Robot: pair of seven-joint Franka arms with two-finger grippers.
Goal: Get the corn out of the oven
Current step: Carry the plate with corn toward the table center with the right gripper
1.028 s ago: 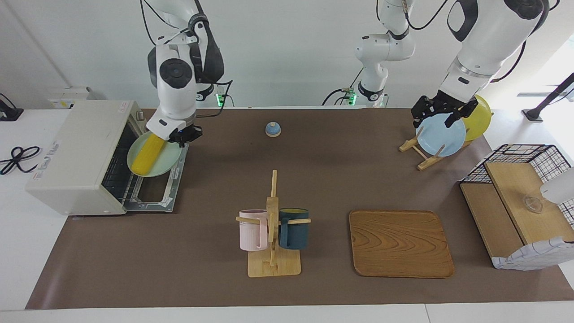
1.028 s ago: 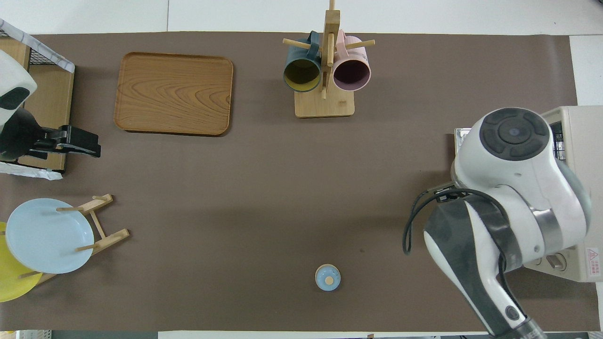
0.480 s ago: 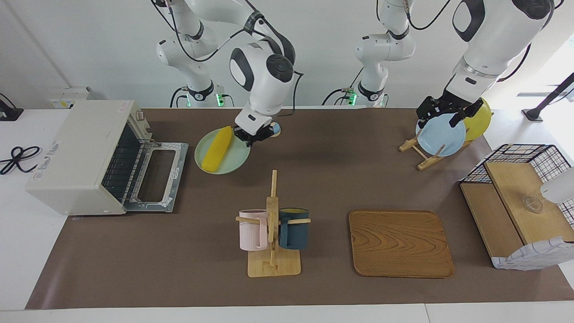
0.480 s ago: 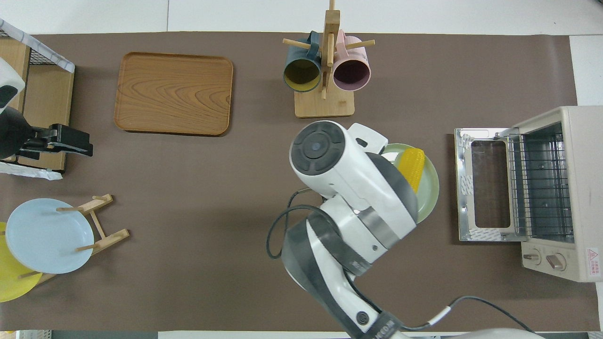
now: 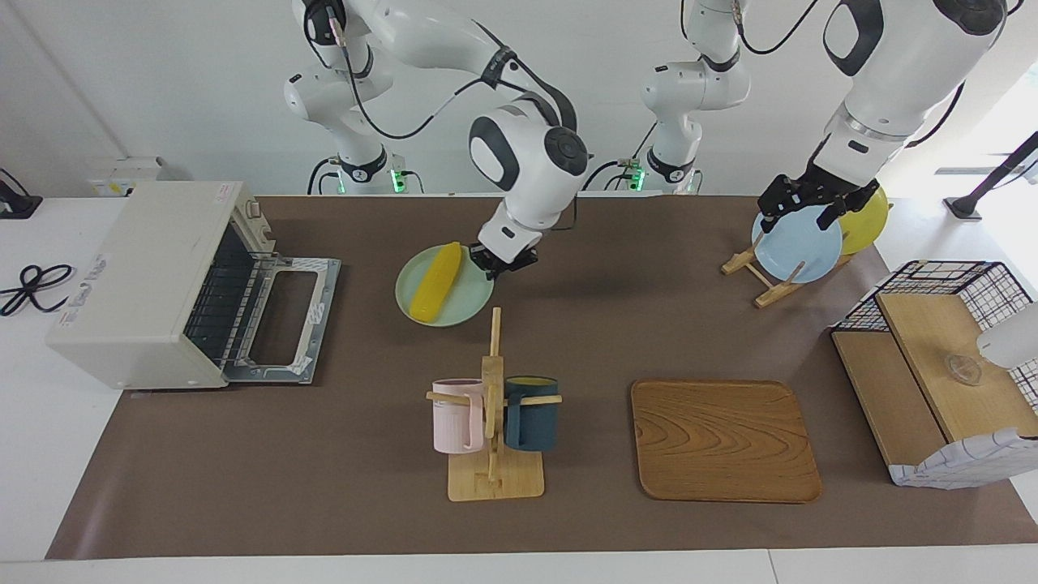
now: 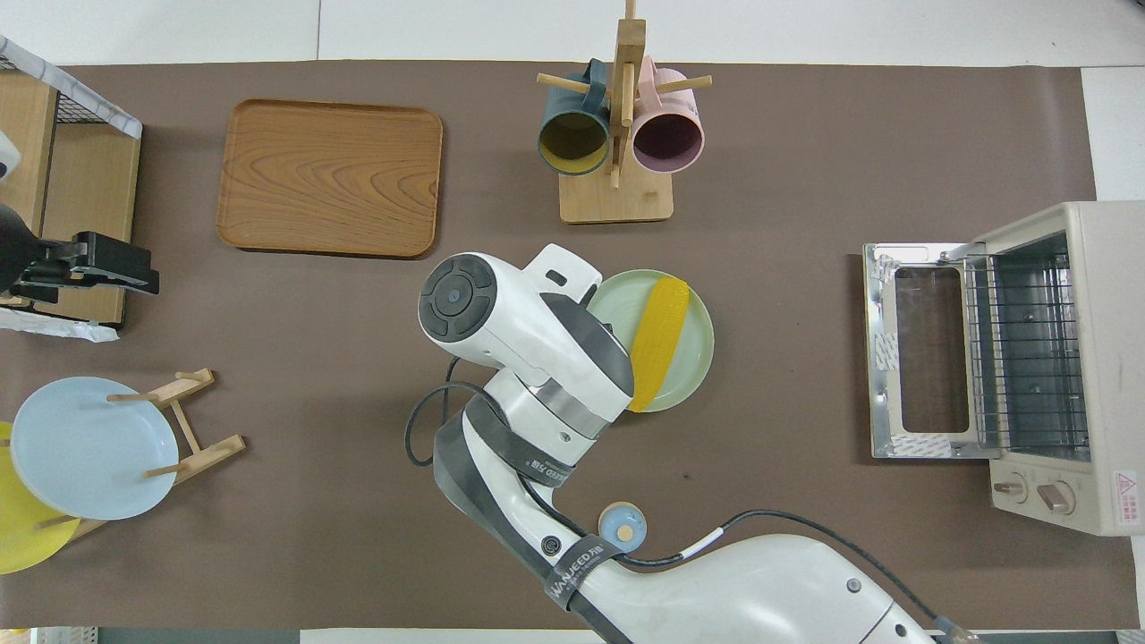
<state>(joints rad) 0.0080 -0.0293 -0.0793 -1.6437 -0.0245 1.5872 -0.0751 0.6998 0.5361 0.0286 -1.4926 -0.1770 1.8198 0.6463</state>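
The corn (image 5: 435,281) lies on a pale green plate (image 5: 466,307), outside the oven (image 5: 138,276), between the oven and the mug rack. My right gripper (image 5: 491,271) is shut on the plate's rim on the side toward the left arm's end of the table. I cannot tell whether the plate touches the mat. From above, the corn (image 6: 659,340) and the plate (image 6: 696,349) show beside the right wrist, which hides the gripper. The oven's door (image 5: 284,312) lies open and flat, and its wire rack (image 6: 1024,349) is bare. My left gripper (image 5: 813,208) hangs open over the left arm's end of the table.
A mug rack (image 5: 492,422) holds a pink and a dark blue mug. Beside it lies a wooden tray (image 5: 722,442). A plate rack holds a blue plate (image 5: 799,243) and a yellow one (image 5: 868,215). A wire basket (image 5: 941,365) stands at the left arm's end. A small blue knob (image 6: 622,528) sits near the robots.
My right arm has carried the plate with the corn away from the oven's open door toward the middle of the table. The left gripper has shifted only slightly.
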